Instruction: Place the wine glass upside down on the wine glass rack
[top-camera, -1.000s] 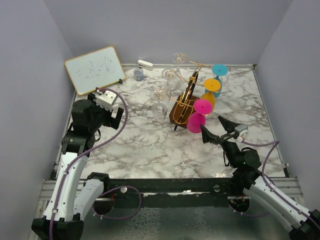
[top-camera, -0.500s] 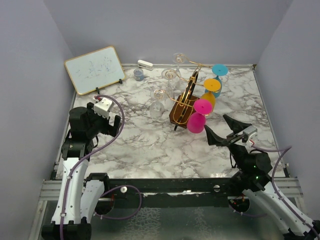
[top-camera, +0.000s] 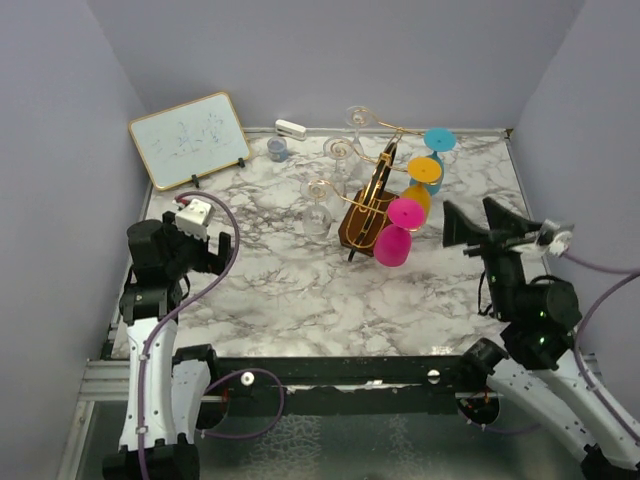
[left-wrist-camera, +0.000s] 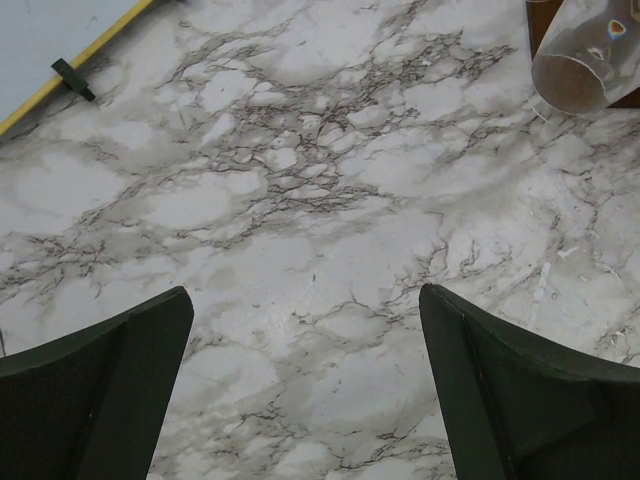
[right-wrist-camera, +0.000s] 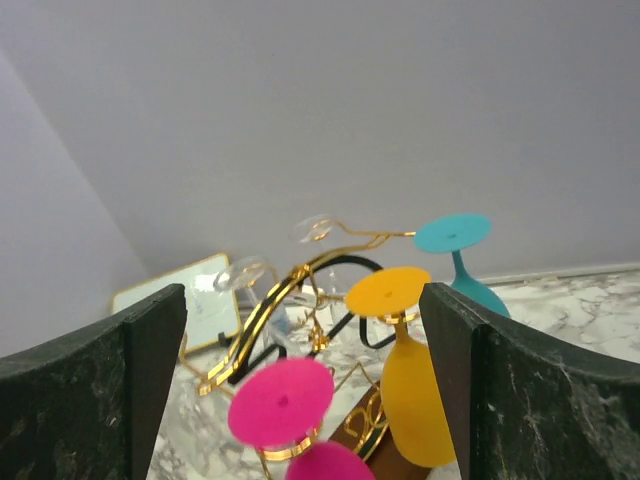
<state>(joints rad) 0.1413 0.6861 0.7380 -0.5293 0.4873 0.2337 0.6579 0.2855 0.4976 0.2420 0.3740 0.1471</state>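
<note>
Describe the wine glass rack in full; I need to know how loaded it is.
The wine glass rack is a gold wire stand with curled spiral tips on a dark brown wooden base, upright on the marble table. A pink glass, an orange glass and a teal glass hang foot-up on its right side; three clear glasses hang on its left.

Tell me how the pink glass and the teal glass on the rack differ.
Colour: the pink glass is magenta, while the teal glass is blue-green. Place: the pink glass hangs lower and nearest the arms, and the teal glass hangs higher and farthest back, with a yellow glass between them. Both hang upside down, foot up, along the same side of the gold rack.
</note>
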